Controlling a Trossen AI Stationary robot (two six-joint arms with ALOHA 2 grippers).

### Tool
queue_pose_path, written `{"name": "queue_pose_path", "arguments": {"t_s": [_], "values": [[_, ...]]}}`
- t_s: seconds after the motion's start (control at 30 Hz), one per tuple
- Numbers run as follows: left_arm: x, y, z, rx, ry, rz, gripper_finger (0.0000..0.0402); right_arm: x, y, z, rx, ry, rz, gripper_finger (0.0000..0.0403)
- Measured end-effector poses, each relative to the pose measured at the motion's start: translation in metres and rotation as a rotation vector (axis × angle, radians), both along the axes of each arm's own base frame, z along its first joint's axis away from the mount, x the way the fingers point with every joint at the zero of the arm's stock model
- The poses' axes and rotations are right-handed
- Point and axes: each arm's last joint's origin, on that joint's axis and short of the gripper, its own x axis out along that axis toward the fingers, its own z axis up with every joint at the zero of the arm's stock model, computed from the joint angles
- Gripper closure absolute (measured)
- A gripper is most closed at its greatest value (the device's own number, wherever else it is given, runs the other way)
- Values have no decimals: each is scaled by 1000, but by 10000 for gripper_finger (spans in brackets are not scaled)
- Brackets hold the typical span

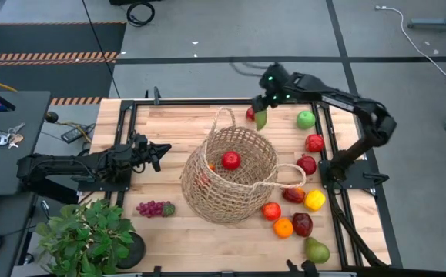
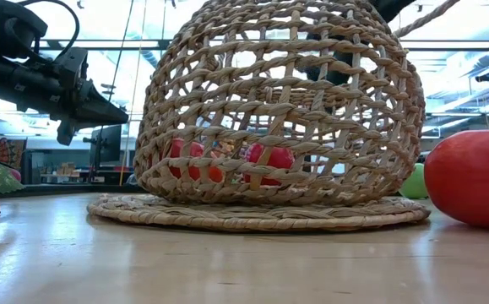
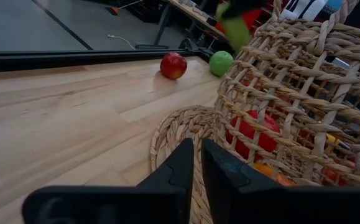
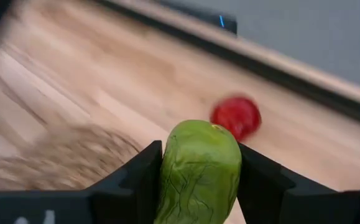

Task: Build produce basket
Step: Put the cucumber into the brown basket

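The tan straw basket point(image 1: 234, 181) stands mid-table with a red apple point(image 1: 230, 160) and other fruit inside; it also shows in the low view point(image 2: 282, 110). My right gripper point(image 1: 261, 114) is above the table just beyond the basket's far rim, shut on a green wrinkled fruit point(image 4: 198, 171). A red fruit point(image 4: 235, 117) lies on the table beside it. My left gripper point(image 1: 161, 151) is shut and empty, level, just left of the basket; its fingertips point(image 3: 195, 163) are close to the basket's wall. Purple grapes point(image 1: 155, 208) lie near left of the basket. My right gripper pinches the green fruit's two sides point(image 4: 167, 168) between its two fingers, which lie across it. The fruit sticks out past the fingertips and is lifted clear of the table, as the left wrist view point(image 3: 235, 28) also shows.
Right of the basket lie a green apple point(image 1: 306, 119), red fruits point(image 1: 314, 142), a yellow pepper point(image 1: 314, 200), an orange point(image 1: 283, 227) and a pear point(image 1: 316, 249). A potted plant point(image 1: 88, 235) stands at the near left corner. Black rails frame the table.
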Motion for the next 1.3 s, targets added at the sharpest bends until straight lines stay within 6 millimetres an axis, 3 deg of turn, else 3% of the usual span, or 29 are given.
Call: {"name": "queue_pose_path", "arguments": {"t_s": [0.27, 0.77, 0.97, 1.3], "values": [[0, 0, 0, 0, 0, 0, 365, -25, 16, 62, -152, -315, -50, 222], [0, 0, 0, 0, 0, 0, 368, -54, 39, 154, -438, -981, -104, 222], [0, 0, 0, 0, 0, 0, 361, -62, 45, 171, -491, -1133, -112, 222], [0, 0, 0, 0, 0, 0, 369, -57, 53, 172, -521, -1124, -63, 222]]}}
